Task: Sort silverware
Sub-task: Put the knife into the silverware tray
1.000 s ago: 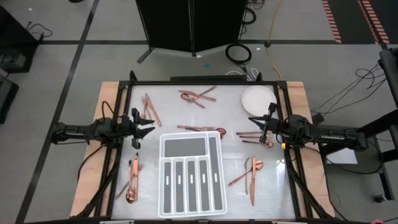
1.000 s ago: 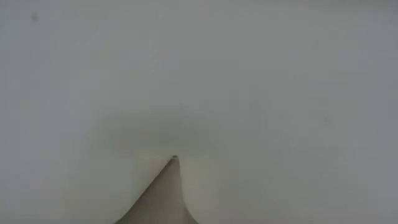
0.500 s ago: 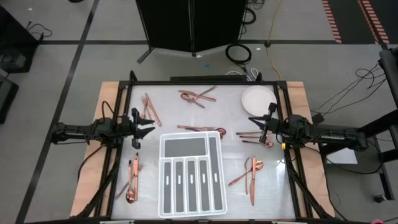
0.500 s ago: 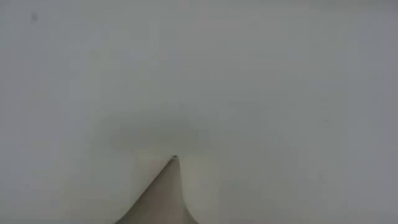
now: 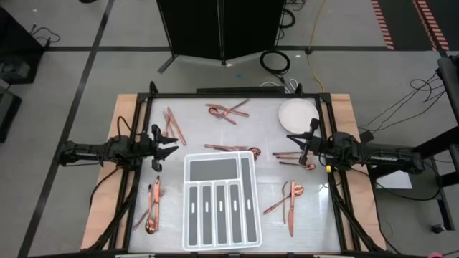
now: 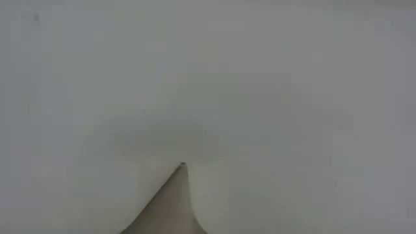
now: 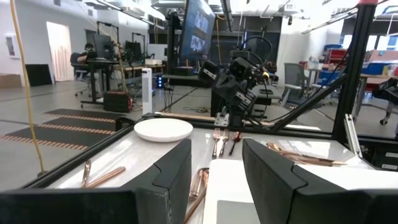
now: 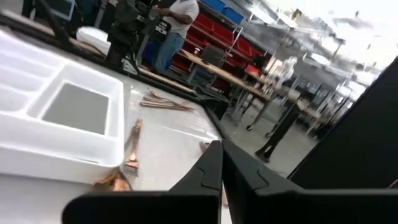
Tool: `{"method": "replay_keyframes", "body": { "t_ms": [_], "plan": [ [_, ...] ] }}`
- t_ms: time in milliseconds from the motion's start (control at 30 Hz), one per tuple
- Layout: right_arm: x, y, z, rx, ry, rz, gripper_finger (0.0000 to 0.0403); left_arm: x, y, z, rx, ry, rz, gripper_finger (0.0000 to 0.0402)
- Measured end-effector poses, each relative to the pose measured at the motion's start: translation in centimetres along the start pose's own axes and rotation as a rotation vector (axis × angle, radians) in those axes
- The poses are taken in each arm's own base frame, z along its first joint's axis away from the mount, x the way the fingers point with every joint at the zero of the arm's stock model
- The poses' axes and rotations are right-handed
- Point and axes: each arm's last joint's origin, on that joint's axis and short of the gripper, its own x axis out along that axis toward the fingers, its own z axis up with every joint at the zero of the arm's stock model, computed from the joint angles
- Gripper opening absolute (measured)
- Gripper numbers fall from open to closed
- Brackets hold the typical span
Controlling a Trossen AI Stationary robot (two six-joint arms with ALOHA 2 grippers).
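right gripper pressed together, empty, centre-right | nearest silverware: cluster just beside its tip, long axis across frame | left gripper spread, centre-left | divided tray empty, between arms

Left fingers apart, right fingers seemingly together.

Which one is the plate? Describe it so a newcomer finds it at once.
Start at the white divided tray in the middle of the table. Go to the far right corner, just beyond the right gripper. The plate lies there: round, plain white and bare, while everything near it is slim copper silverware.
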Motion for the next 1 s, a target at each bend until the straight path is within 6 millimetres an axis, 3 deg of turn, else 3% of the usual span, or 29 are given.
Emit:
{"method": "replay_keyframes", "body": {
  "t_ms": [200,333,500,600,800,1000],
  "plan": [
    [0.0,0.0,0.1,-0.015,-0.011,0.002,0.0,0.0,-0.1,-0.6,0.004,0.063,-0.028,0.0145],
    [0.0,0.0,0.3,0.232,-0.038,0.031,0.0,-0.1,-0.4,-0.9,-0.048,0.098,-0.126,0.0145],
    [0.0,-0.3,0.8,0.421,-0.099,0.025,0.0,0.0,-0.4,-1.0,-0.109,0.119,-0.15,0.0145],
    [0.0,-0.4,1.0,0.498,-0.125,0.021,0.0,0.1,-0.4,-0.8,-0.229,0.112,-0.139,0.0145],
    [0.0,-1.0,1.7,0.572,-0.194,-0.052,0.0,0.6,-0.3,2.1,-0.201,0.08,-0.086,0.0145],
    [0.1,-1.3,2.4,0.632,-0.274,-0.064,0.0,2.4,0.0,4.5,-0.111,0.243,0.055,0.0145]
  ]
}}
